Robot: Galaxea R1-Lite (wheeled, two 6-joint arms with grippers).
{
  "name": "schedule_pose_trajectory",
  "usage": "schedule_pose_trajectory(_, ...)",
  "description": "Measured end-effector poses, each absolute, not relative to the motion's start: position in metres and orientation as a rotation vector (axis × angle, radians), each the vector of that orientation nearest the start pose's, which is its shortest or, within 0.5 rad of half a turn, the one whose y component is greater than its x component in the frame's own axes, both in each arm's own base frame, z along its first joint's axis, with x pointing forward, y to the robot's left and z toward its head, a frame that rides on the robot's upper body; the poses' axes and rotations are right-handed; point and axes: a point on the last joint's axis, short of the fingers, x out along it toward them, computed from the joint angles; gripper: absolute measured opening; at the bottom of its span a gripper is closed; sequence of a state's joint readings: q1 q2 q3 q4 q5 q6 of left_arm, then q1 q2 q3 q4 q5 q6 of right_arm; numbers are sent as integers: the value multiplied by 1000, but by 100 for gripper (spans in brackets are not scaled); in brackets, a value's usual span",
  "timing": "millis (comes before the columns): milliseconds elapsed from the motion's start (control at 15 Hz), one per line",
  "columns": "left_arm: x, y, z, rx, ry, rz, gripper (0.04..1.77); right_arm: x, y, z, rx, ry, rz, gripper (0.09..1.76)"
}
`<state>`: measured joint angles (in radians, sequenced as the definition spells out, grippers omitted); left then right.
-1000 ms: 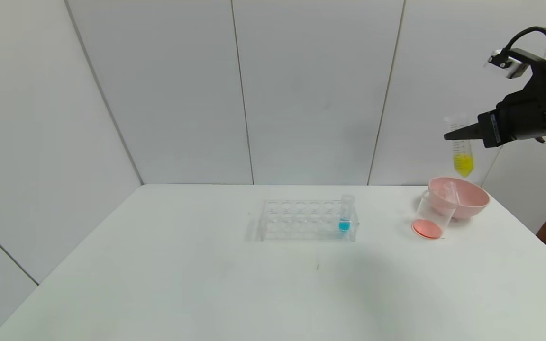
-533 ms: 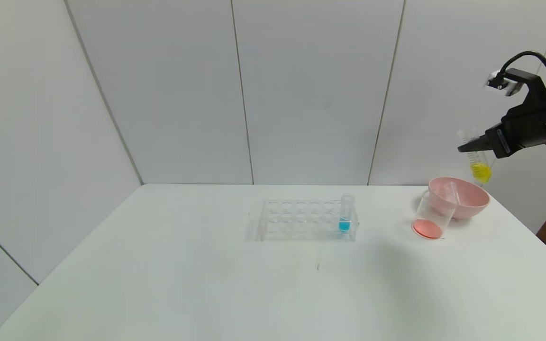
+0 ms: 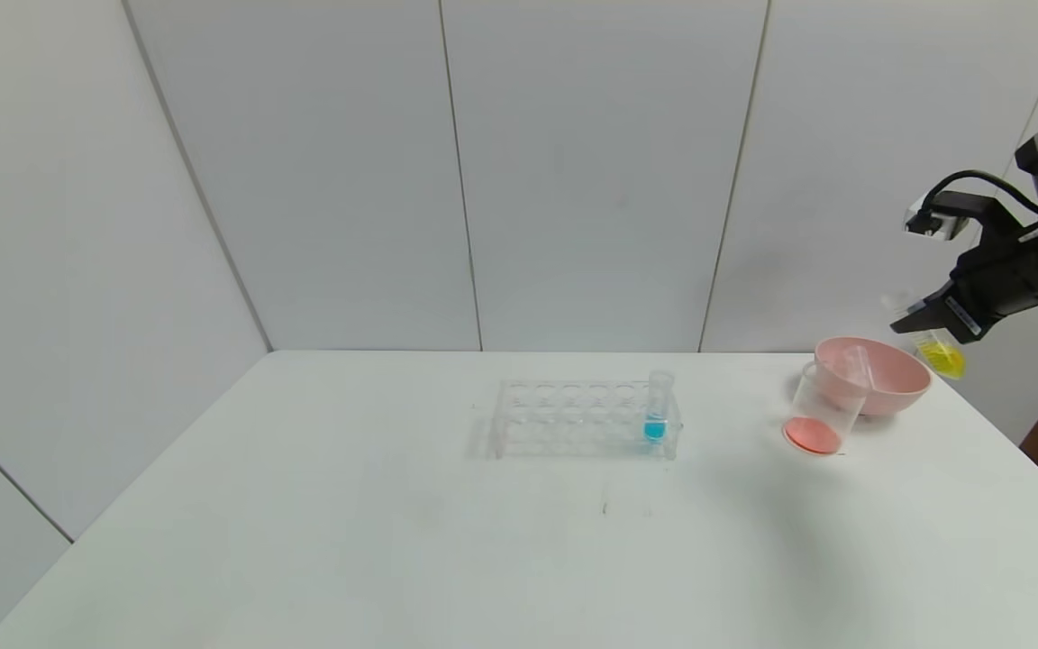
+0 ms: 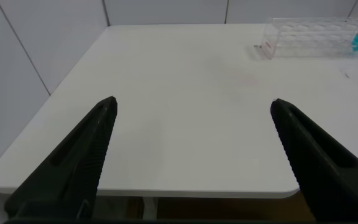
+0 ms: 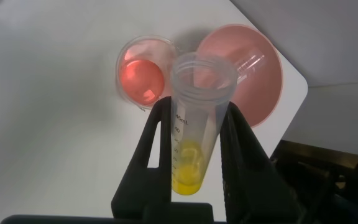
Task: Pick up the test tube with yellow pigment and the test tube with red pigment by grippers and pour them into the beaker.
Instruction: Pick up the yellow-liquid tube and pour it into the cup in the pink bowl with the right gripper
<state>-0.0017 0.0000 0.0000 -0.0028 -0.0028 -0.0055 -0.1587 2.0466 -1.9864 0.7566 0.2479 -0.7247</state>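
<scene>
My right gripper [image 3: 901,322] is shut on the test tube with yellow pigment [image 3: 941,354] and holds it in the air just right of and above the pink bowl. The tube is tilted, its mouth toward the beaker and its yellow tip away. In the right wrist view the tube [image 5: 192,130] sits between the black fingers [image 5: 156,134] of that gripper [image 5: 197,109], with the beaker [image 5: 142,71] below. The beaker [image 3: 822,413] stands in front of the bowl with orange-red liquid at its bottom. No red-tipped tube shows. My left gripper [image 4: 194,104] is open and empty in front of the table's near edge.
The pink bowl [image 3: 897,389] holds an empty clear tube [image 3: 861,364]; both also show in the right wrist view, the bowl [image 5: 261,93] and the tube [image 5: 252,61]. A clear rack [image 3: 573,420] mid-table holds a blue-tipped tube [image 3: 656,413]. The table's right edge is close to the bowl.
My right gripper has moved down and to the right with the yellow tube. The tube has gone from upright to tilted. Nothing on the table has moved.
</scene>
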Motion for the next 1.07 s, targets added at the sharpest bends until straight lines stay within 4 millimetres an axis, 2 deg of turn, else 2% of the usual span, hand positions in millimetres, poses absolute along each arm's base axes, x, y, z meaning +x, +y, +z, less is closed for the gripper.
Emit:
schedule_pose_trajectory(467,-23,0,76,-6,-3,-4,176,396,-44,236,-734,839,338,52)
schedule_pose_trajectory(1067,-23,0,76,-6,-3,-4,176,399,-23,226,-964,926,358,52)
